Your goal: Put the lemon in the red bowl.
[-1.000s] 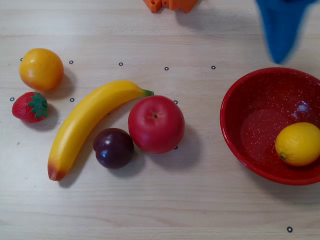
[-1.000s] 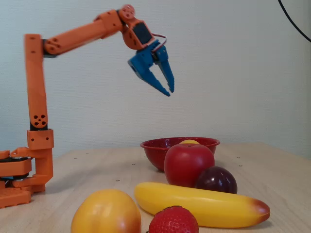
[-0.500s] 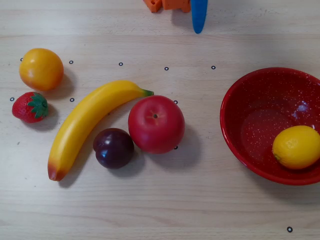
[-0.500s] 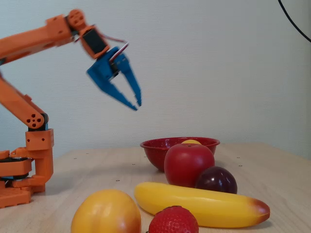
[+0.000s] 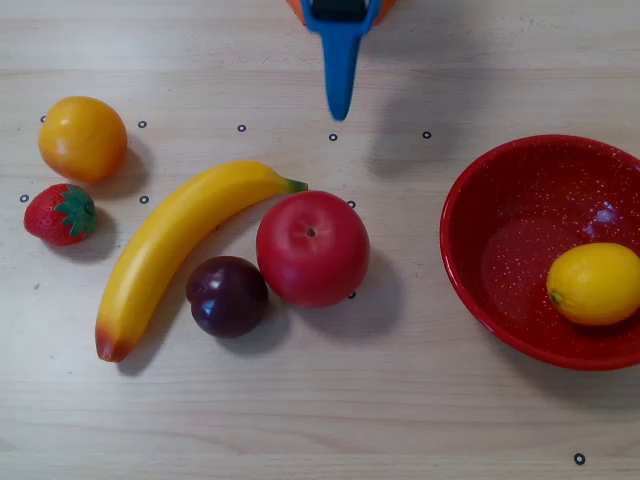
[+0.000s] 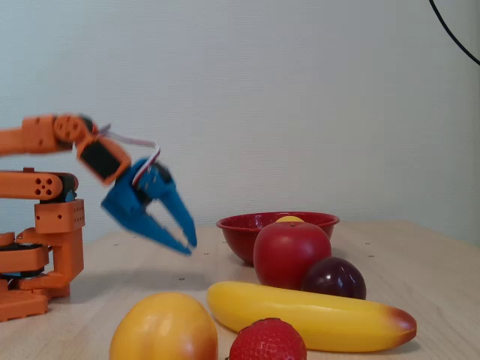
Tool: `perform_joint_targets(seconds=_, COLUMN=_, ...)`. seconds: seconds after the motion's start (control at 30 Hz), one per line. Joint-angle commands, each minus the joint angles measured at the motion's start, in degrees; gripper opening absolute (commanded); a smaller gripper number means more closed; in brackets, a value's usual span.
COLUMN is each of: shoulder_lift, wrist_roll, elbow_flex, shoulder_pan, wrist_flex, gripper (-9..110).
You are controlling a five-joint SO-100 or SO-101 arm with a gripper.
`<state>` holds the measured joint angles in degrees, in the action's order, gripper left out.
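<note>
My gripper (image 6: 178, 238) hangs low over the table near the arm's base, its two blue fingers parted and holding nothing. In the overhead view only one blue finger (image 5: 340, 70) shows, pointing down from the top edge, well clear of every fruit.

Nearest it lie the apple (image 5: 312, 248) and the tip of the banana (image 5: 170, 250), with the plum (image 5: 228, 296) touching or just beside the apple. Farther left in that view sit the orange fruit (image 5: 82, 137) and the strawberry (image 5: 61, 214).

The lemon (image 5: 595, 284) lies inside the bowl (image 5: 480, 200), at the right side of its floor, against the inner wall. In the fixed view only its top (image 6: 289, 219) peeks over the bowl's rim (image 6: 277, 222). I judge the placement done; what I have in hand is the retreat to rest.

To do that well, I would keep the fingers above the table as the arm folds, since the tips look close to the surface in the fixed view and a further drop could scrape. I would hold the path on the base side of the fruit, so nothing nudges the apple or the banana. The lemon is round and glossy and may roll a little on the sloped floor, so I would not touch the bowl. I would leave the fingers parted or close them gently on air before parking.
</note>
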<state>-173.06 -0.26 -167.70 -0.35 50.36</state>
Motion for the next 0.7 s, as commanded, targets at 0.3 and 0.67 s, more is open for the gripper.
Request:
perform_joint_targets(seconds=0.3, shoulder_lift=-12.13, wrist_roll=0.53, elbow_flex=-10.99, shoulder_pan=-2.72, wrist_flex=-1.05, gripper=0)
perform_joint_targets(seconds=0.67, shoulder_lift=-12.13, wrist_roll=1.05, elbow_flex=-10.99, shoulder_pan=-0.53, wrist_flex=-0.09, gripper=0)
